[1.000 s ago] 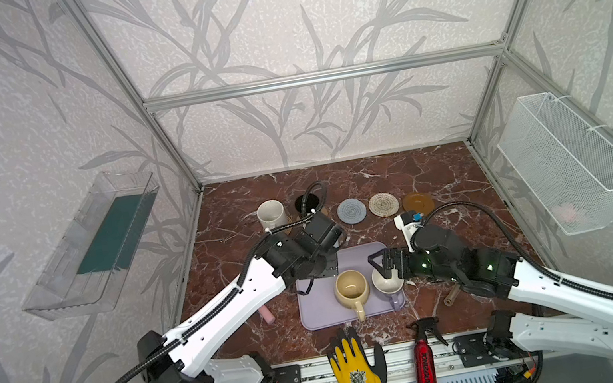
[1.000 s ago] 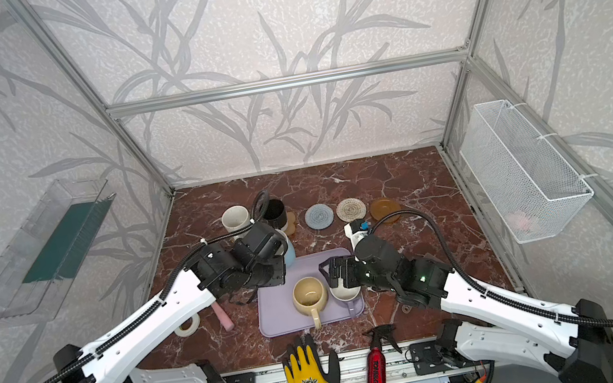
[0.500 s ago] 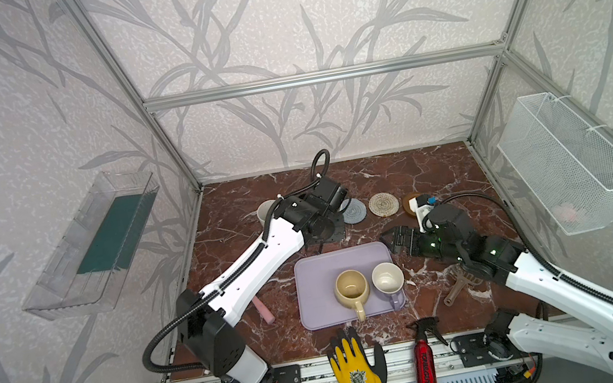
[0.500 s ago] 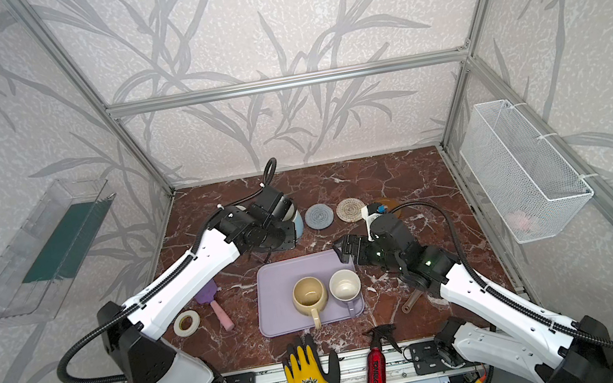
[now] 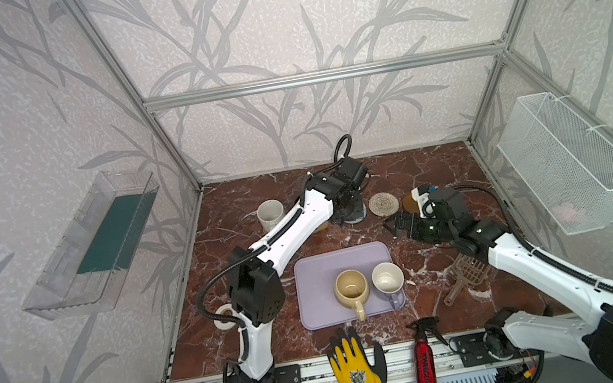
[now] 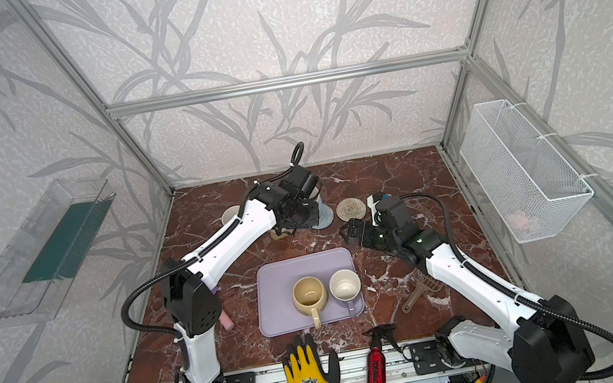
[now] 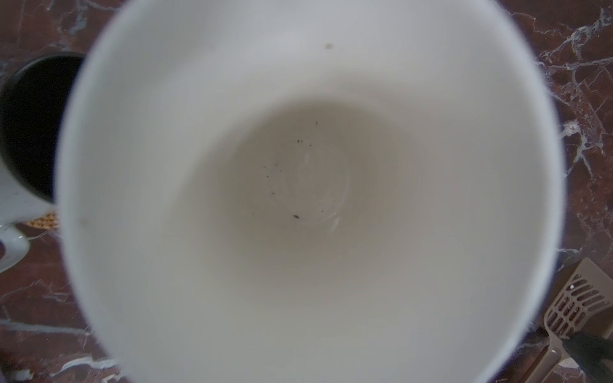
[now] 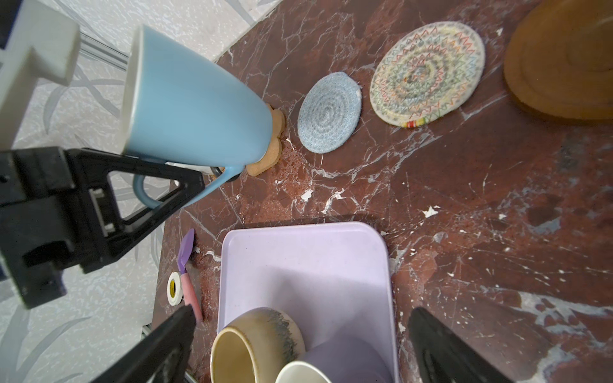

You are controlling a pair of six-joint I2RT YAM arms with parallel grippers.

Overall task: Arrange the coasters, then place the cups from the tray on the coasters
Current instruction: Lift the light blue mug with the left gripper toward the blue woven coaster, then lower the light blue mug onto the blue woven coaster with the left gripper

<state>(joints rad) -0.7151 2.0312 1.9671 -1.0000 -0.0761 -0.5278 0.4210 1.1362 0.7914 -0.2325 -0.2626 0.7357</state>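
At the far left of the table in a top view, the white speckled mug (image 5: 270,214) stands off the tray, so we judge it already delivered. Next, the left gripper (image 5: 347,213) is clamped on the handle of the light blue mug (image 8: 192,106), which leaves the base free for setting down. In the upper left of the right wrist view we see the mug tilted beside the paw-shaped coaster (image 8: 268,149). We judge it bound for the bare grey-blue coaster (image 8: 328,112).

Only the left wrist view, filled by that mug's white inside, shows the black mug (image 7: 33,126); from above, the arm hides it.

Mid-frame, the lavender tray (image 5: 322,270) holds the beige-yellow mug (image 5: 351,286) and the lavender-grey mug (image 5: 387,278). To its right, the right gripper (image 5: 394,226) hovers empty with its jaws spread, near the cream spiral coaster (image 5: 383,203) and the amber disc (image 8: 564,59).
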